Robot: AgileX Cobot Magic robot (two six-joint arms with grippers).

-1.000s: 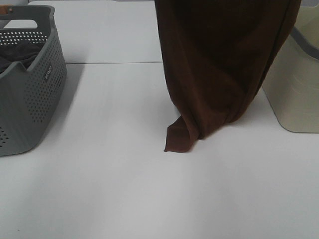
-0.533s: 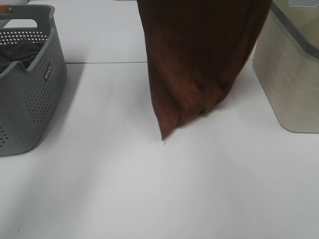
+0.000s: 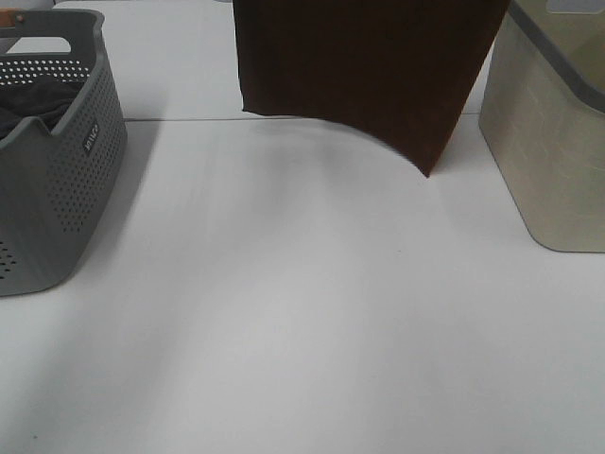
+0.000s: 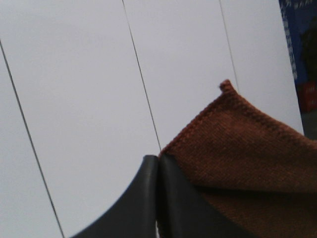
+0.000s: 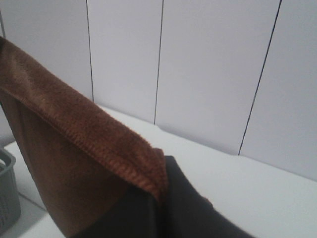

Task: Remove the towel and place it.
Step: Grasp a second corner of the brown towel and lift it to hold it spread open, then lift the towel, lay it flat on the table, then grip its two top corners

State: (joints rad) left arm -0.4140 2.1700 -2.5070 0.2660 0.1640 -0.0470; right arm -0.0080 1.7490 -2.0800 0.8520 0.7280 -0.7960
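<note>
Lifted and opened out within the last second: the towel [image 3: 369,66], bunched a moment ago with 1 corner dragging on the table [image 3: 284,331], now stretched flat in the air between the 2 arms. Lower edge clear of the surface, whole cloth shifted leftward toward the middle.

On the left, left gripper [image 4: 158,171] pinched tight on 1 hemmed corner, closed hard over the plush. On the right, right gripper [image 5: 161,198] clamped the same way on the other top corner, hem folded over its tip.

Judged from this: removal done, towel spread and ready for lowering. Placing not yet done, no part laid down.

Counted left to right:
- 1 grey perforated basket [image 3: 57,170], with 1 dark cloth [image 3: 33,99] inside
- 1 brown towel, held high at centre
- 1 beige bin [image 3: 553,142] at the right edge
- 1 white table under everything
- 2 grippers, both gripping the towel
</note>
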